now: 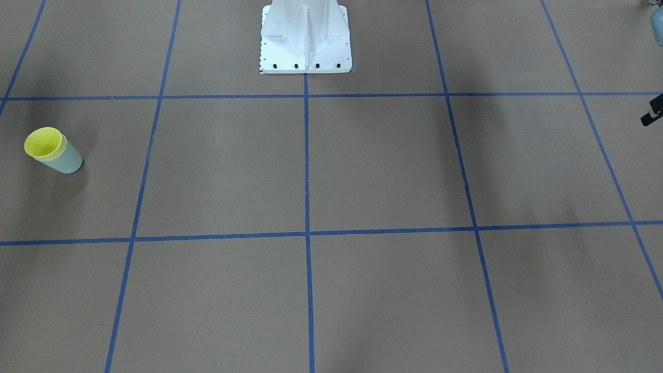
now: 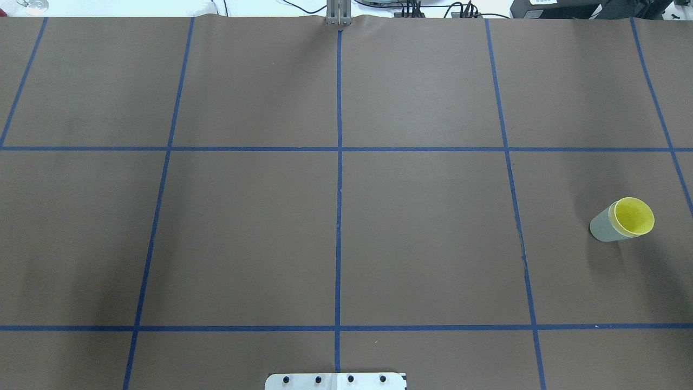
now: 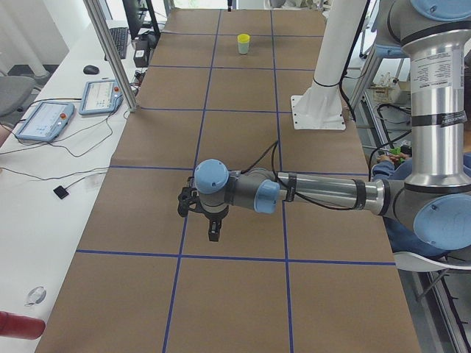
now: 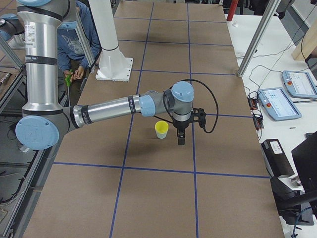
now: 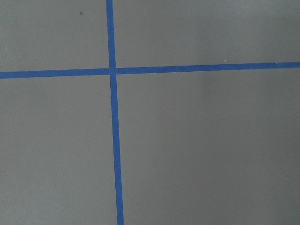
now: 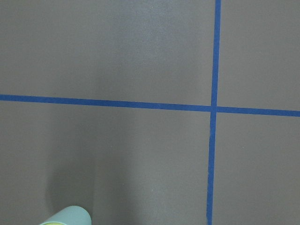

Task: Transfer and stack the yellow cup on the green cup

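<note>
The yellow cup sits nested inside the green cup, and the pair stands upright on the brown table on the robot's right side. Overhead, the yellow rim shows above the green wall. The stack also shows in the exterior right view, with my right gripper close beside it, pointing down and apart from it. The green cup's edge shows low in the right wrist view. My left gripper hovers over bare table far from the cups. I cannot tell whether either gripper is open or shut.
The white robot pedestal stands at the table's middle back. Blue tape lines divide the brown table into squares. Teach pendants and cables lie on the white side bench. A seated person is behind the robot.
</note>
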Available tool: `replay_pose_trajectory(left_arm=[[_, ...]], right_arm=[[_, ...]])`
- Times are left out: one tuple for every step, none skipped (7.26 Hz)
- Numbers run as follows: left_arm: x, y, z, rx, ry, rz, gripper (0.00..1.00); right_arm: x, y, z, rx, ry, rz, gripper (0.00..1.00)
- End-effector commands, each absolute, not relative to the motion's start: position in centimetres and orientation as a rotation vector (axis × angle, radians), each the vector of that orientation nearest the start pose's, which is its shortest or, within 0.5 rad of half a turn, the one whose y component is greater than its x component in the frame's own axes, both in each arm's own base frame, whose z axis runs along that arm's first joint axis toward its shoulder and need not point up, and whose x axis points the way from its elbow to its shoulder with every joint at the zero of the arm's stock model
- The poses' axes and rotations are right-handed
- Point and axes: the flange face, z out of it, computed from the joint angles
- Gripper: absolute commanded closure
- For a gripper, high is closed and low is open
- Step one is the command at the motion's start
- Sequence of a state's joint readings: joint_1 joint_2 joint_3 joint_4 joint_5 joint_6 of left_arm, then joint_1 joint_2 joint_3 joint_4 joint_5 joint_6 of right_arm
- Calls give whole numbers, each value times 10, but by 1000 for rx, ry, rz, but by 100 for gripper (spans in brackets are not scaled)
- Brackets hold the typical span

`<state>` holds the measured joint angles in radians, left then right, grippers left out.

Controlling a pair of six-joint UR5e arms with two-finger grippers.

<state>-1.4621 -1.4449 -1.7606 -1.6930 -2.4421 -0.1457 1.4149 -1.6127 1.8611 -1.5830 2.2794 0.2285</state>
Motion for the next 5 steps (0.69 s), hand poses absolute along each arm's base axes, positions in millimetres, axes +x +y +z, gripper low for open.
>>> replay_pose_trajectory(left_arm=[[-3,-451,605,52,882,54,0],[-3,-451,605,54,881,55,0],[-3,-452,603,58,881,57,0],[-3,-451,597,68,882,61,0],[-2,-451,596,69,881,63,0]], right_arm=[[-6,-480,540,89,-733,-14,0],[-5,-476,540,81,-740,0,0],[-5,-475,537,85,-741,0,0],[-6,-478,536,89,-736,0,0],[-6,-479,535,94,-732,-2,0]])
